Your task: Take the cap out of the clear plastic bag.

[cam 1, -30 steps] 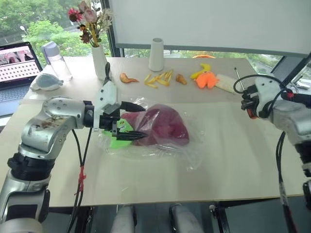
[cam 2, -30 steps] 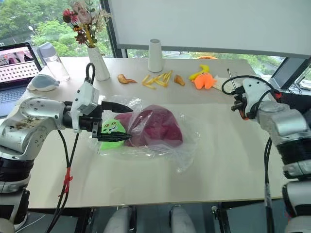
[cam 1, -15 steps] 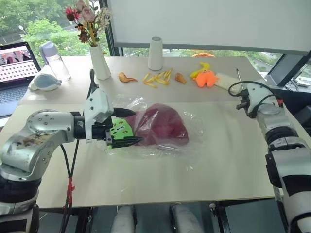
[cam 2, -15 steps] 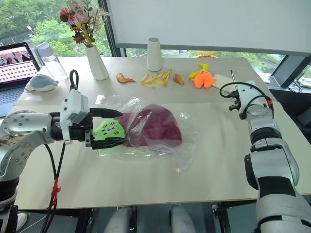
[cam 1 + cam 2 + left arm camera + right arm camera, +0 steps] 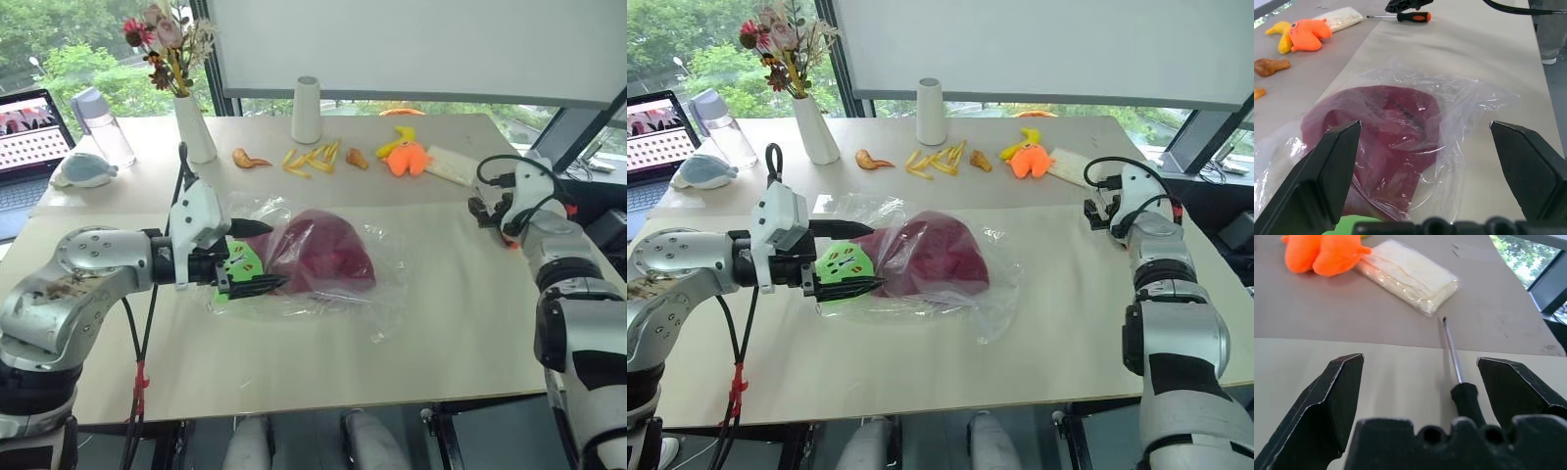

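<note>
1. Cap (image 5: pixel 323 257): maroon fabric, domed crown up, lying flat at centre frame, wholly inside the bag.
2. Clear plastic bag (image 5: pixel 387 304): thin, crinkled, glossy, spread flat on the desk (image 5: pixel 460 323) around the cap, loose film trailing toward lower right; a green patch shows at its left end.

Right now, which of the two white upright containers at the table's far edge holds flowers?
The slim white vase on the left; the plain white cylinder holds none.
</note>
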